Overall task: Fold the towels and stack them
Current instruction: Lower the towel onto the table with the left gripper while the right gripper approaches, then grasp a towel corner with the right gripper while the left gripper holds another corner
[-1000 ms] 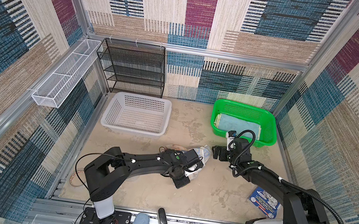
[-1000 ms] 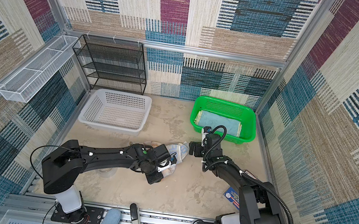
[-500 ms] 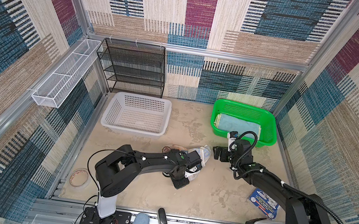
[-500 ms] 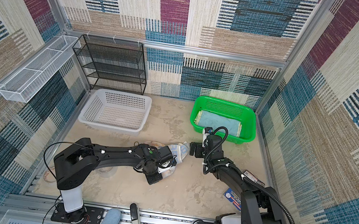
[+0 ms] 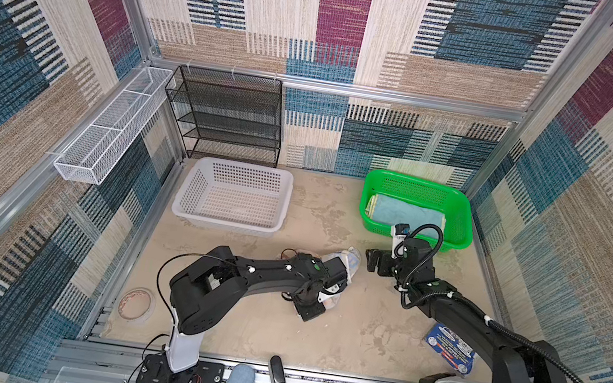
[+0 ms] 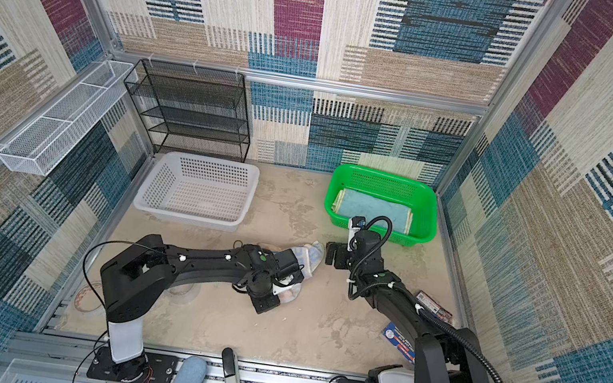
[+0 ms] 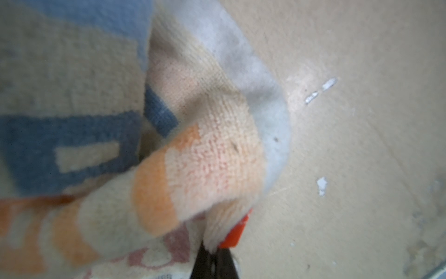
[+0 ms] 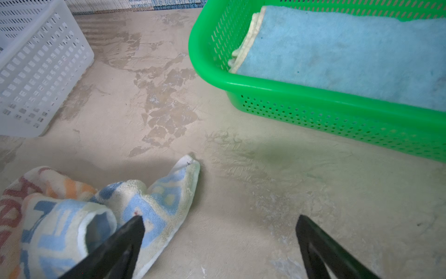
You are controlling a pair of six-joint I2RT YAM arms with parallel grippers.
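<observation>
at centre, towel [image 8: 164, 200] tip seemingly toward basket [image 8: 265, 88]

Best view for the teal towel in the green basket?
Right wrist: teal towel close up, folded, yellow layers showing at its edge, lying in the green basket. Both top views show it small. Left wrist shows none of it.

I get two top views from high above the front edge of the table [image 5: 356, 336]. Both tilt steeply down toward its back edge, far enough off to hold the whole surface (they overlap almost entirely). My left wrist camera sits so near the towel [image 7: 205, 157] that it blurs, and it seems to face down at the surface. My right wrist camera looks low toward the green basket [image 8: 289, 89] in the back right corner, shared with both top views.
</observation>
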